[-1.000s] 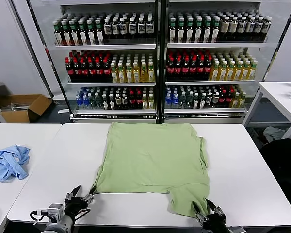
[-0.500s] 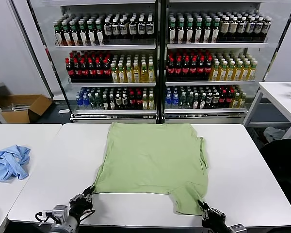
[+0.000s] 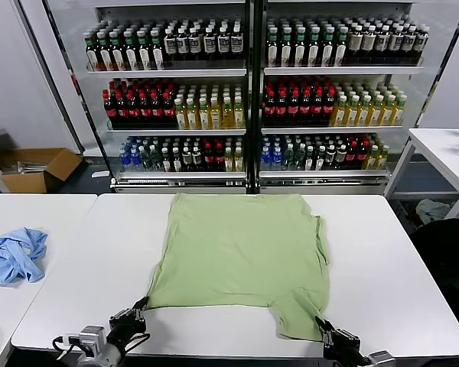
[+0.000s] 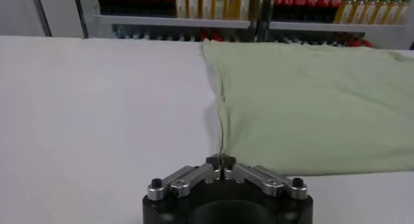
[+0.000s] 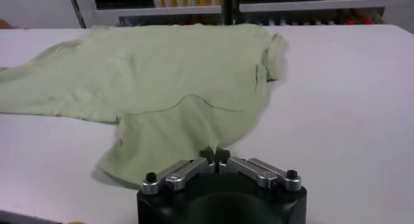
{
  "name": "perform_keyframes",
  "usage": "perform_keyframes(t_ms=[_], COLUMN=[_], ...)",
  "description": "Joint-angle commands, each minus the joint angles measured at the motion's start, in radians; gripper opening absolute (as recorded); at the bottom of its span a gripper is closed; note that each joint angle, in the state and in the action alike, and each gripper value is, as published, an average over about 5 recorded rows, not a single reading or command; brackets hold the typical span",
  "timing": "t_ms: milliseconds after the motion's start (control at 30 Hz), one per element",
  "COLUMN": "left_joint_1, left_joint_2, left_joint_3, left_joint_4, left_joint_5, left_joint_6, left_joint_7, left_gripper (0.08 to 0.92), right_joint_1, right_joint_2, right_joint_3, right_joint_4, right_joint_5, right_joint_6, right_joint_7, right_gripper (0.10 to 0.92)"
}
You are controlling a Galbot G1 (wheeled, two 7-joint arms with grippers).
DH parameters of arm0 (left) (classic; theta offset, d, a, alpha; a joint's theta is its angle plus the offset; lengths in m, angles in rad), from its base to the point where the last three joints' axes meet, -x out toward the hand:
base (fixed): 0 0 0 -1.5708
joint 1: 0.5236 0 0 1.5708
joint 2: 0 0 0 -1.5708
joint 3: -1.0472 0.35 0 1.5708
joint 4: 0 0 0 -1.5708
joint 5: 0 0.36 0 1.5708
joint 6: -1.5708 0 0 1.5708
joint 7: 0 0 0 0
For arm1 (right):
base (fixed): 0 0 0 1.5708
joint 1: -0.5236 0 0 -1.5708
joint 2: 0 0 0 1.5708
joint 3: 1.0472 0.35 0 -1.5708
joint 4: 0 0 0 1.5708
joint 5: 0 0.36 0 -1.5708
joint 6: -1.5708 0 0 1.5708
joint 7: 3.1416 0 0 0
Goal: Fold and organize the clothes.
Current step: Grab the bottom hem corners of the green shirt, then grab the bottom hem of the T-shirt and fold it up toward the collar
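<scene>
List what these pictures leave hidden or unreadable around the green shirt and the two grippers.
- T-shirt: its underside lies against the table in every view, so any print there is hidden.
- Left gripper: the shut tips cover the shirt corner they pinch.
- Right gripper: the same at the near hem.
- Both arms: cut off by the head view's bottom edge.
- Shelf bottles: labels too small to read.

A white table (image 3: 382,267) carries the light green T-shirt (image 3: 241,252), spread flat across its middle.

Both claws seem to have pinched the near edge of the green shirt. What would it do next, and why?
Probably give the near edge a short tug to straighten the hem, leaving the green T-shirt flat: left tool and right tool are shut on its near edge.
</scene>
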Motion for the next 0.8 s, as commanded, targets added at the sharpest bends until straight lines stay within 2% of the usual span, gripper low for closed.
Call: perform_keyframes(t_ms=[33,200,300,600,800], left_joint_1=[0.206,0.319,0.319,0.086,0.005], left_joint_2=[0.056,0.073,0.068,0.009,-0.023], left_joint_3=[-0.07,-0.093,-0.089,-0.036,0.031], left_joint_4=[-0.191,-0.251,-0.245,-0.15,-0.07], left_joint_5=[-0.047,-0.041,-0.028,-0.142,-0.117], left_joint_6=[0.004,0.014,0.005,0.005,0.02], left_joint_7=[-0.018,-0.031,-0.033,-0.075,-0.093], left_gripper=[0.083,0.083,0.083,0.093,0.239], right_joint_1=[-0.073,-0.112,-0.096,-0.064,-0.065], right_joint_2=[-0.012,-0.01,-0.008,-0.006,-0.005], right_joint_3=[0.094,0.121,0.112,0.101,0.102], right_joint_4=[0.082,0.124,0.123,0.081,0.073], right_joint_5=[0.024,0.02,0.017,0.01,0.006], right_joint_6=[-0.054,-0.092,-0.087,-0.065,-0.061], right_joint_7=[-0.056,-0.088,-0.085,-0.076,-0.077], right_gripper=[0.109,0.109,0.109,0.109,0.109])
